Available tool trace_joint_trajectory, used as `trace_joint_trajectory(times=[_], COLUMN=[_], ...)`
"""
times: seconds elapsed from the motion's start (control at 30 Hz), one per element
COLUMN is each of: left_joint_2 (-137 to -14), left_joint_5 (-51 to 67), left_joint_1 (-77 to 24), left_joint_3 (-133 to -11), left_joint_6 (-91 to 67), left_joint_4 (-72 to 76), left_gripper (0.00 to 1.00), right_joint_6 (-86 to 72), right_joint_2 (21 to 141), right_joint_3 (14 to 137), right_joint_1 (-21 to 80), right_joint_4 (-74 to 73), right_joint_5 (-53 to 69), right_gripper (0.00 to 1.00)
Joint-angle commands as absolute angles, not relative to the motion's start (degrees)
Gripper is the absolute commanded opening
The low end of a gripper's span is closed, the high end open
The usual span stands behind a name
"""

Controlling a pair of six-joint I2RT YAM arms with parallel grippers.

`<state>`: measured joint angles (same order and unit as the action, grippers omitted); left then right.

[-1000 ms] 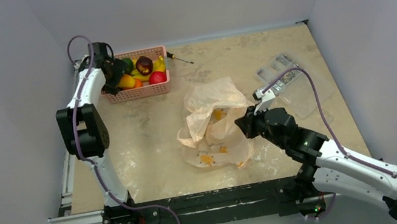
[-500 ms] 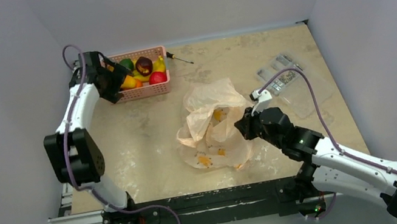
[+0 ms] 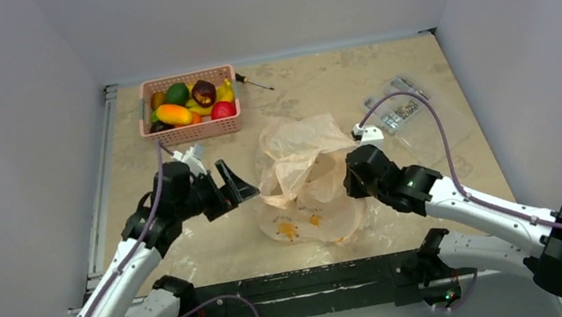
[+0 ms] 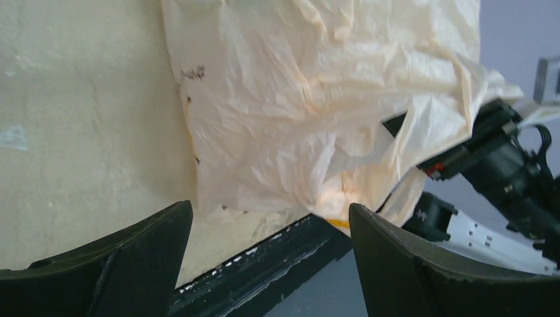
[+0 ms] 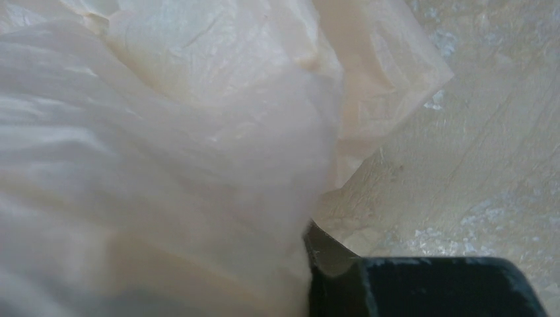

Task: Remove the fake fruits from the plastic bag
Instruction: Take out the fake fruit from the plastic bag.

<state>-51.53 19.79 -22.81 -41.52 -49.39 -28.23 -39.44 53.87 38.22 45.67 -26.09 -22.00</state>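
Beside plastic bag (image 3: 304,163) left edge, left claw (image 3: 232,195) spread; right claw (image 3: 350,183) against right edge, grip untellable.

Left arm (image 3: 112,284) and right arm (image 3: 487,209): white link shells, black joint housings, a mauve cable (image 3: 443,143) looped along each. Left gripper (image 4: 269,218): two black wedge-shaped fingers (image 4: 422,277) with curved inner faces.

The plastic bag (image 5: 165,165) covers the fingertips of the right hand (image 3: 351,179); its grip cannot be judged. The bag's inside is hidden.
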Motion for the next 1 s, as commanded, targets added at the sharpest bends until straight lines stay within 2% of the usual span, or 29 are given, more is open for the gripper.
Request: trace_joint_trajectory(times=[0.0,0.2,0.43,0.53,0.67,0.77,0.97], left_joint_2=[-44.5,-43.1,-59.1,-66.5,-73.3,-76.2,-80.7], left_joint_5=[19.4,3.7,-18.3,-25.1,-30.1,-31.2,-26.1], left_joint_1=[-31.1,-54.1,-74.5,-75.9,-74.6,-71.7,-66.2], left_joint_3=[-36.2,-35.3,-44.2,-49.7,-55.1,-57.6,-56.7], left_joint_6=[-54.2,-55.6,-53.4,-55.2,-53.1,-54.5,-54.9], left_joint_4=[-22.3,-18.0,-10.8,-13.6,-14.0,-15.5,-7.9], left_gripper=[0.87,0.86,0.82,0.75,0.56,0.45,0.26], right_joint_6=[-44.6,-44.2,-43.9,-44.0,-44.0,-43.9,-41.0], right_joint_2=[55.3,54.0,52.7,52.1,50.4,48.8,47.2], right_joint_3=[38.3,36.3,36.0,35.6,34.7,33.8,33.2], right_joint_1=[45.5,45.5,45.5,45.5,45.5,45.5,45.5], right_joint_4=[-31.9,-29.3,-28.4,-28.6,-28.6,-28.5,-27.0], right_joint_5=[-22.3,-17.4,-15.0,-14.2,-13.7,-14.0,-12.9], right_gripper=[0.18,0.24,0.25,0.23,0.2,0.19,0.13])
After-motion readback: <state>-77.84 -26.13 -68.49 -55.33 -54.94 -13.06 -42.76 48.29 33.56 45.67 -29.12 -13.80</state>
